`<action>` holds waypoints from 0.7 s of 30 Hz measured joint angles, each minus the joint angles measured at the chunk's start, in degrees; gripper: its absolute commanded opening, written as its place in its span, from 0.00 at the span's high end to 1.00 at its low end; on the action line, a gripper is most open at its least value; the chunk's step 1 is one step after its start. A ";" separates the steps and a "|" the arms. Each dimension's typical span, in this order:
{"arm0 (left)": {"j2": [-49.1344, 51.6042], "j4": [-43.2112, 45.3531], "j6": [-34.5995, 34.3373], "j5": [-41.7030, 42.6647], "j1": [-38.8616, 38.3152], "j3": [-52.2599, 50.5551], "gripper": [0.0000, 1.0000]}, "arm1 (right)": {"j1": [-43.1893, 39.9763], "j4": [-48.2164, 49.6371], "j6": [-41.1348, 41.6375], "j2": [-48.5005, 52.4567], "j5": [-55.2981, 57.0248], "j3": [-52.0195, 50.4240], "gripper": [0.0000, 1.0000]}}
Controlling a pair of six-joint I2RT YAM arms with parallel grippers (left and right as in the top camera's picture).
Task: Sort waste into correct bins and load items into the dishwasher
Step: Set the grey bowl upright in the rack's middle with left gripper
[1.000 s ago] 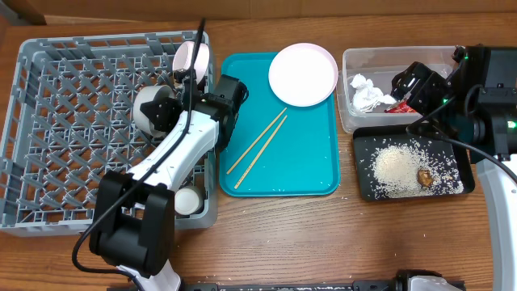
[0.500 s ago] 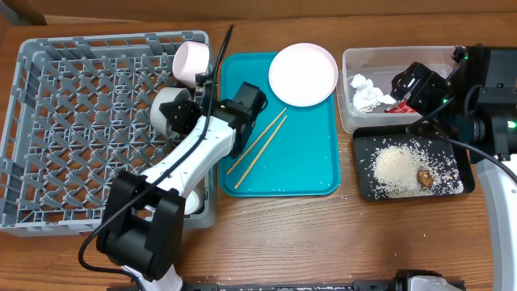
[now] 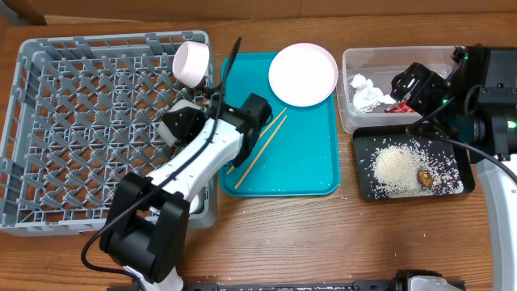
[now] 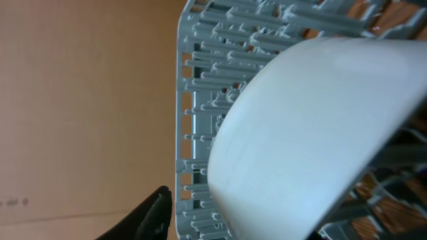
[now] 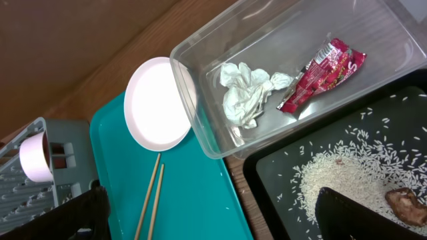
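Left gripper (image 3: 182, 122) hangs over the right-hand edge of the grey rack (image 3: 73, 121) with its fingers opening and a white bowl (image 4: 313, 133) just let go. The bowl fills most of the left wrist view, with the rack's slotted wall behind it. Only one dark fingertip (image 4: 155, 212) shows at the lower left, so how far the jaws stand apart cannot be told. A second bowl (image 3: 192, 61) lies on its side at the rack's far right corner, its mouth facing out. Just right of the rack lies the teal tray (image 3: 311, 162), which carries the round pale plate (image 3: 303, 74) at its far end. On the tray too are the two chopsticks (image 3: 262, 145), side by side on a slant, the left one's middle running under the left arm. Right gripper (image 3: 409, 86) hovers above the clear tub (image 3: 380, 58) with its fingers spread wide and nothing between them. Inside the tub the crumpled tissue (image 5: 247, 93) and the red wrapper (image 5: 323, 73) lie next to each other. The black tray (image 3: 365, 191) sits on the table (image 3: 323, 242) touching the tub's near side. It holds a heap of rice (image 3: 396, 168), with the brown lump (image 3: 423, 175) at the heap's right edge.
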 measured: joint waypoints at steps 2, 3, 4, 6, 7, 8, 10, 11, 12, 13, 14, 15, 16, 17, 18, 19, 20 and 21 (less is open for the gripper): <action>0.00 -0.85 -0.55 0.46 -1.11 0.00 0.50 | 0.00 0.13 -0.02 0.00 0.00 0.00 0.00; 0.00 -1.51 -0.85 0.66 -1.60 0.02 0.50 | 0.00 0.13 -0.02 0.00 0.00 0.00 0.00; 0.00 -2.01 -0.98 0.87 -1.92 0.04 0.51 | 0.00 0.15 -0.02 0.00 0.00 0.00 0.00; 0.00 -4.09 -1.55 1.73 -2.69 0.37 0.50 | 0.00 0.11 0.00 0.00 0.00 0.00 0.00; 0.00 -5.03 -1.64 2.29 -2.99 0.74 0.49 | 0.00 0.15 -0.04 0.00 -0.02 0.00 0.00; 0.00 -5.97 -1.79 2.93 -3.32 1.38 0.46 | 0.00 0.11 -0.04 0.00 0.00 0.00 0.00; 0.00 -7.65 -1.75 4.31 -3.69 3.28 0.36 | 0.00 0.15 -0.02 0.00 -0.02 0.00 0.00; 0.00 -7.82 -1.97 4.98 -3.69 4.35 0.30 | 0.00 0.15 -0.04 0.00 0.00 0.00 0.00; 0.00 -8.17 -2.16 5.84 -3.69 5.57 0.23 | 0.00 0.17 -0.02 0.00 0.00 0.00 0.00; 0.00 -8.46 -2.23 6.78 -3.69 6.71 0.16 | 0.00 0.20 -0.02 0.00 0.00 0.00 0.00; 0.00 -8.92 -1.99 7.89 -3.67 8.11 0.13 | 0.00 0.26 0.00 0.00 0.00 0.00 0.00; 0.00 -8.90 -2.12 8.76 -3.67 9.03 0.08 | 0.00 0.31 -0.02 0.00 0.02 0.00 0.00; 0.00 -8.98 -2.08 9.94 -3.69 10.05 0.05 | 0.00 0.39 -0.02 0.00 -0.02 0.00 0.00; 0.00 -8.98 -1.70 11.26 -3.69 10.99 0.03 | 0.00 0.50 -0.02 0.00 0.00 0.00 0.00; 0.00 -9.01 -1.09 12.83 -3.69 11.87 0.00 | 0.00 0.57 -0.04 0.00 0.00 0.00 0.00; 0.00 -8.96 -0.70 14.10 -3.69 12.61 0.00 | 0.00 0.52 0.00 0.00 -0.02 0.00 0.00; 0.00 -8.98 -0.13 15.65 -3.69 13.64 0.00 | 0.00 0.55 -0.02 0.00 0.00 0.00 0.00; 0.00 -9.07 0.17 16.96 -3.69 14.64 0.00 | 0.00 0.52 0.02 0.00 0.02 0.00 0.00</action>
